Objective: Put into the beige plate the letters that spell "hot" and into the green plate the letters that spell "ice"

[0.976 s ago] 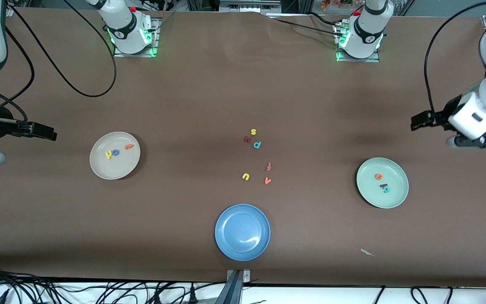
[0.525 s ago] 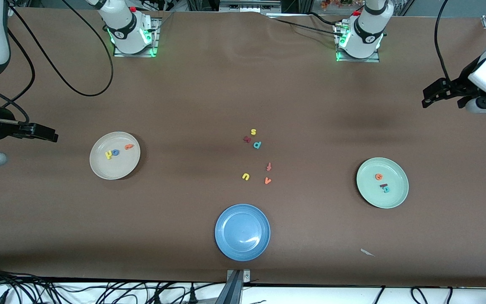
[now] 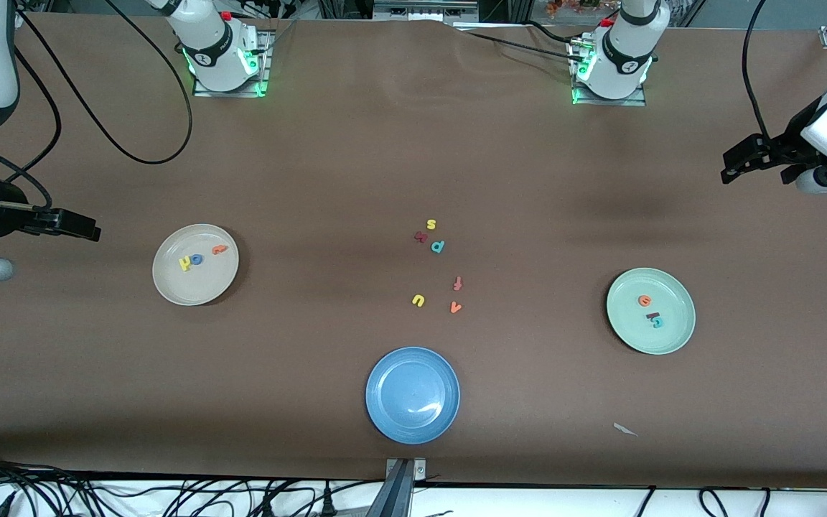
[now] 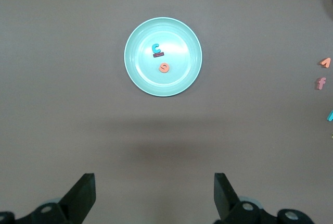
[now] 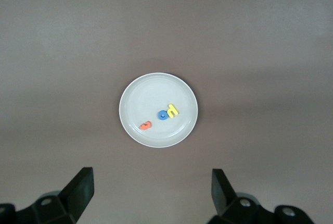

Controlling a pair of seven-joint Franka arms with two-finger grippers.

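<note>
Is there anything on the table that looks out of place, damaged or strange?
Only one thing stands out: a small pale scrap lies on the brown table, nearer to the front camera than the green plate. It looks like torn litter, not a letter. The plates and the loose letters look undamaged.

The left gripper (image 3: 736,159) now hangs higher over the table's left-arm end, lifted off toward one o'clock from the green plate (image 3: 679,334), jaws apart.
</note>
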